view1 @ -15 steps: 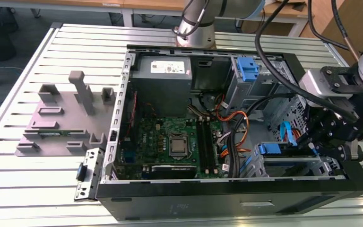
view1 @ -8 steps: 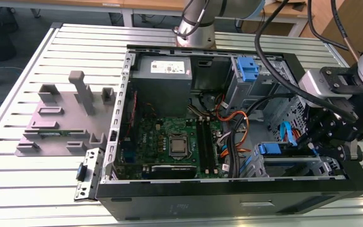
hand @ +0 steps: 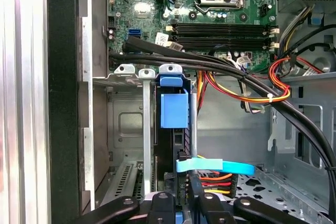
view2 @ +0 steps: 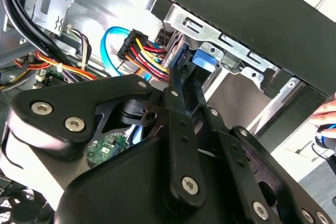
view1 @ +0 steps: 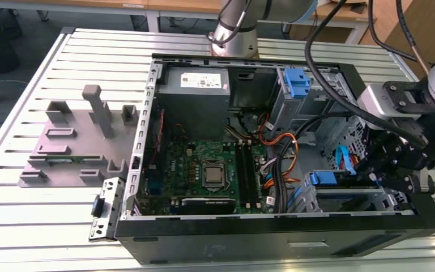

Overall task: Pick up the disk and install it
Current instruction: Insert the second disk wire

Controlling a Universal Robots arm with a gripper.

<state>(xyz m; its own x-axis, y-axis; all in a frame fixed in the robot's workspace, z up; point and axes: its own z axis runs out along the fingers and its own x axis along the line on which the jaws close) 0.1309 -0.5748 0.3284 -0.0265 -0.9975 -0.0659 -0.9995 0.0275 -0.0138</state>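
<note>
The disk (hand: 177, 148) stands on edge inside the metal drive cage (hand: 126, 124) at the front corner of the open computer case. Its blue plastic rail tab (hand: 173, 109) faces the motherboard. In the exterior view the same blue tab (view1: 323, 179) shows in the cage (view1: 353, 199) at the exterior view's right. My gripper (hand: 181, 195) reaches into the cage from the case's side, its black fingers (view2: 176, 85) close together on the disk's thin end. In the exterior view the gripper (view1: 384, 175) hangs just beyond the cage.
Black cable bundles and red-yellow power wires (hand: 247, 90) cross above the cage, and a light-blue data cable (hand: 220, 167) lies beside my fingers. The power supply (view1: 195, 82) and an upright blue clip (view1: 297, 82) sit at the case's back. A grey fixture (view1: 74, 141) stands on the table. A hand (view2: 328, 111) is outside the case.
</note>
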